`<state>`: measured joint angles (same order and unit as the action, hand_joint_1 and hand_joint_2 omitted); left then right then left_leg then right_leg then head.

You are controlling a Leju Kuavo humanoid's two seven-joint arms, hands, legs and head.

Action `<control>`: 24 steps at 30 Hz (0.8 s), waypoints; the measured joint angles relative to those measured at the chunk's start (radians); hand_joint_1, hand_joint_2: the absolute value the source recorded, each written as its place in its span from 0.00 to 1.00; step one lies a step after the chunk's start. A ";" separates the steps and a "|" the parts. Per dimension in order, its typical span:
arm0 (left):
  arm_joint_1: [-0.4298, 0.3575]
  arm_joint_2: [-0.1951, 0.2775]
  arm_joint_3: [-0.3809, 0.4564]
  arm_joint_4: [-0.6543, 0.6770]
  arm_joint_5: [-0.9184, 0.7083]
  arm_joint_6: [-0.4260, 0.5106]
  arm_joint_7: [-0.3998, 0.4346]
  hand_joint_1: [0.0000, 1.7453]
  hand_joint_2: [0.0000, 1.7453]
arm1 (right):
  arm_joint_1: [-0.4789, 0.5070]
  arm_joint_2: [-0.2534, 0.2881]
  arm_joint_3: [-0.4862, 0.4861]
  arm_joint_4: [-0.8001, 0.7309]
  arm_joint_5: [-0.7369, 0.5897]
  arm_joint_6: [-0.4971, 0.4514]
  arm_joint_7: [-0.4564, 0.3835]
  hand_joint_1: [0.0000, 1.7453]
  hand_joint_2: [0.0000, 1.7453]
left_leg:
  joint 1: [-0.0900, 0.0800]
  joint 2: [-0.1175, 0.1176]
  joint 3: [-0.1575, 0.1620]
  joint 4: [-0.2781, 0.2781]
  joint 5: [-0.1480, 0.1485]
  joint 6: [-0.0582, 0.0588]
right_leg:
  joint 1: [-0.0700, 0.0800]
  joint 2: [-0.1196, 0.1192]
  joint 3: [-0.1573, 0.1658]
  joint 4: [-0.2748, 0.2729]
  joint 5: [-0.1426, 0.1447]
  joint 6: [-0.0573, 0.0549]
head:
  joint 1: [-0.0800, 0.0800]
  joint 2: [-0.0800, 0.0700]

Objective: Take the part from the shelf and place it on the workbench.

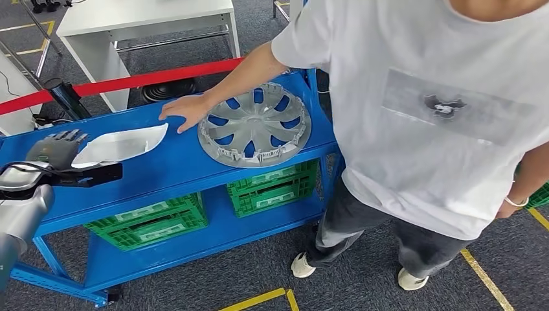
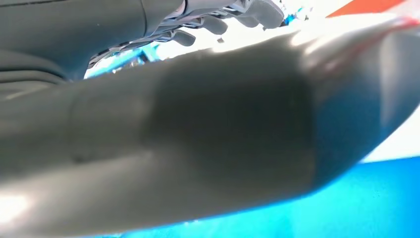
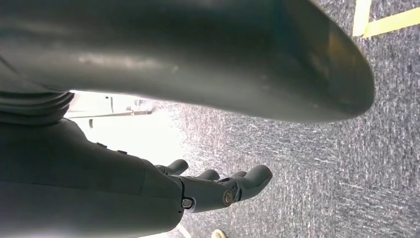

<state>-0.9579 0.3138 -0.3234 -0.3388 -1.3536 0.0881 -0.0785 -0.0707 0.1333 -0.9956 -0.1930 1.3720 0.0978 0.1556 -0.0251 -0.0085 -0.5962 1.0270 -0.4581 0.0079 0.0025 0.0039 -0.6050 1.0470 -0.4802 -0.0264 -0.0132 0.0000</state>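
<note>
A white curved part [image 1: 123, 144] lies on the top of the blue shelf [image 1: 171, 170], toward its left end. A silver wheel cover [image 1: 254, 126] lies to its right. My left hand [image 1: 55, 149] hovers at the white part's left end with fingers spread; whether it touches the part I cannot tell. In the left wrist view the thick thumb [image 2: 198, 144] covers most of the picture, with the darker fingers [image 2: 220, 24] beyond it against something white. My right hand [image 3: 213, 191] hangs over grey carpet, fingers loosely apart and holding nothing.
A person in a white shirt [image 1: 427, 110] stands at the shelf's right end, one hand [image 1: 184, 110] flat on the top between the two parts. Green crates [image 1: 152, 221] [image 1: 272, 184] sit on the lower level. A red barrier belt [image 1: 129, 81] and white table [image 1: 149, 16] stand behind.
</note>
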 joint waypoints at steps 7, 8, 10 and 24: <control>0.037 -0.060 -0.001 -0.008 -0.023 0.065 0.017 0.00 0.00 | 0.000 0.003 -0.001 0.000 -0.005 -0.009 0.000 0.00 0.00 | 0.000 0.000 0.002 -0.004 0.002 -0.004 | 0.000 0.000 0.001 0.000 0.000 -0.003 | 0.000 0.000; 0.039 -0.065 -0.001 -0.008 -0.027 0.067 0.019 0.00 0.00 | 0.000 0.004 -0.002 0.000 -0.006 -0.009 0.000 0.00 0.00 | 0.000 0.000 0.002 -0.004 0.003 -0.004 | -0.001 0.000 0.001 0.000 0.000 -0.003 | 0.000 0.000; 0.044 -0.077 -0.001 -0.008 -0.044 0.070 0.026 0.00 0.00 | 0.000 0.004 -0.002 0.000 -0.008 -0.011 0.000 0.00 0.00 | 0.000 0.001 0.002 -0.004 0.003 -0.005 | -0.001 0.000 0.001 0.000 0.000 -0.003 | 0.000 0.000; 0.053 -0.148 -0.037 0.005 -0.113 -0.021 0.034 0.00 0.00 | 0.000 0.005 -0.014 0.000 -0.010 -0.012 0.000 0.00 0.00 | -0.002 0.000 0.001 -0.003 0.002 -0.004 | -0.004 -0.001 0.003 -0.003 0.002 0.000 | 0.001 0.000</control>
<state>-0.9045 0.1655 -0.3602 -0.3335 -1.4666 0.0669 -0.0444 -0.0702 0.1385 -1.0094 -0.1930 1.3622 0.0861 0.1556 -0.0269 -0.0082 -0.5948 1.0242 -0.4557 0.0041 -0.0020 0.0032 -0.6023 1.0442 -0.4785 -0.0266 -0.0126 0.0000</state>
